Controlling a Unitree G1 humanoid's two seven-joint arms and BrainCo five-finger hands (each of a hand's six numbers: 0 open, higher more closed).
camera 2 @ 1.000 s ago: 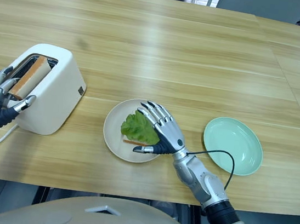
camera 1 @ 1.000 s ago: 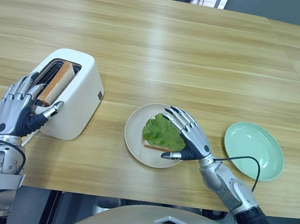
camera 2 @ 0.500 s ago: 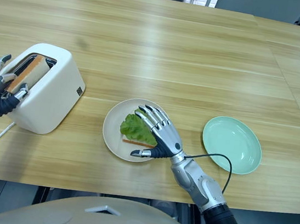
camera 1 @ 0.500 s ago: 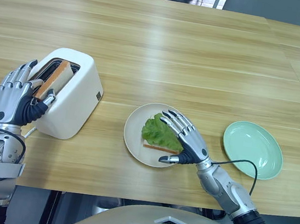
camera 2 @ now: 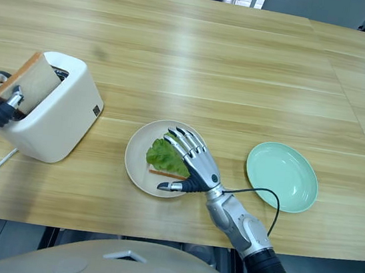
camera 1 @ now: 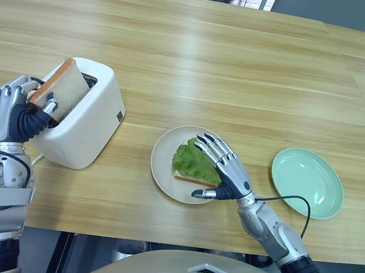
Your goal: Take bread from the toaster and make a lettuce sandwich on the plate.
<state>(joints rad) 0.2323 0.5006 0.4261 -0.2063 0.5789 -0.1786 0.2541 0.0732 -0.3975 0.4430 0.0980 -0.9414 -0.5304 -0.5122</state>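
A white toaster (camera 1: 90, 121) stands at the table's left. My left hand (camera 1: 11, 116) is closing on a slice of bread (camera 1: 62, 87), which is lifted partly out of the toaster's slot and tilted to the left. A beige plate (camera 1: 166, 168) near the front middle holds a bread slice (camera 1: 190, 177) with a green lettuce leaf (camera 1: 190, 158) on top. My right hand (camera 1: 224, 176) rests open over the plate's right side, its fingers spread above the lettuce's edge.
An empty mint-green plate (camera 1: 307, 182) lies to the right of the beige plate. A black cable (camera 1: 292, 199) loops from my right wrist over its near rim. The wooden table (camera 1: 213, 60) stretches far back; its front edge runs just below both plates.
My left hand closed partly on the bread slice and pulled it up and leftward partly out of the toaster slot. The right hand stayed over the plate, shifting slightly.
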